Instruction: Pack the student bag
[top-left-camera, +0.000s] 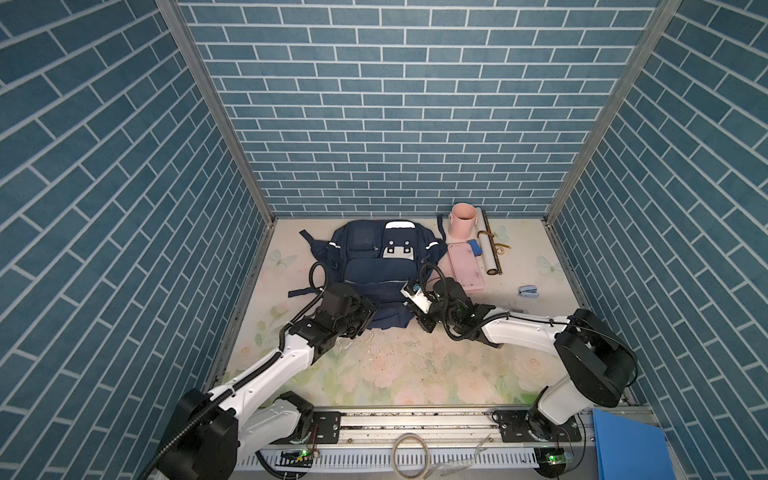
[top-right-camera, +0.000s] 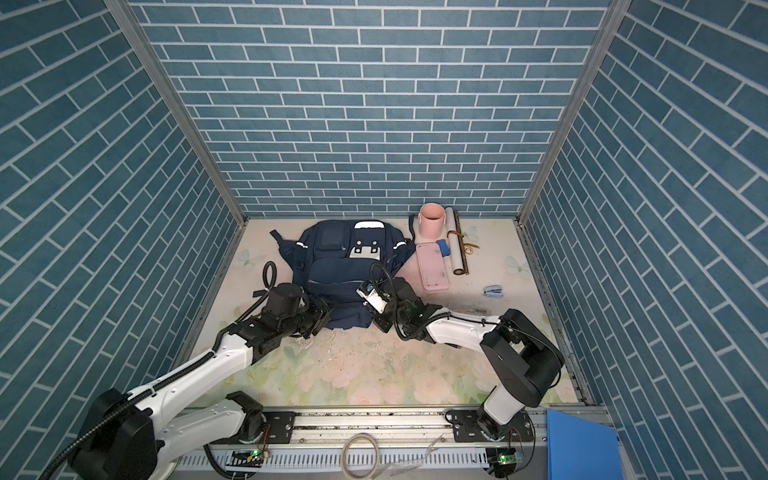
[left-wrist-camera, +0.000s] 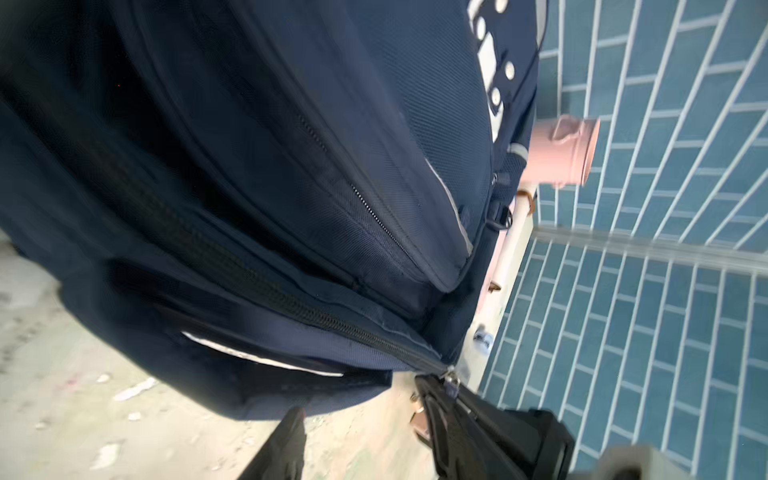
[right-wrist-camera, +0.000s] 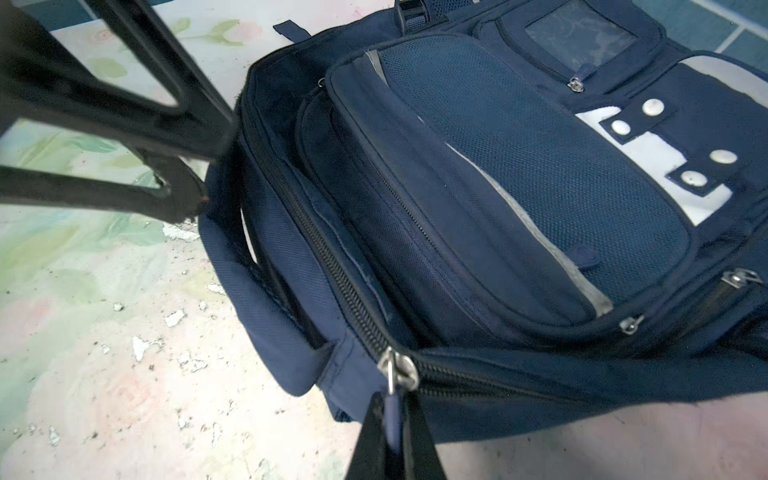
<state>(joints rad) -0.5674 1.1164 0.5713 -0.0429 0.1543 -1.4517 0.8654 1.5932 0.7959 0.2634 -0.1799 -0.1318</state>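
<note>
Pinching the zipper pull (right-wrist-camera: 392, 417), lower centre, right gripper (right-wrist-camera: 394, 403) is clamped; left gripper (right-wrist-camera: 208, 174) gapes, upper left. The student bag (right-wrist-camera: 519, 174) looks soft, floppy: grip seams.

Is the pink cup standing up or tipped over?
Standing up. In both top views the pink cup shows its round open mouth facing upward.

Clutter nr far wall, right side
Pink cup (top-left-camera: 463, 222) upright; pink case (top-left-camera: 466, 267) flat in front, blue block (top-left-camera: 474, 247) at its far corner, white roll (top-left-camera: 487, 245) beside; stapler (top-left-camera: 528, 291) apart
</note>
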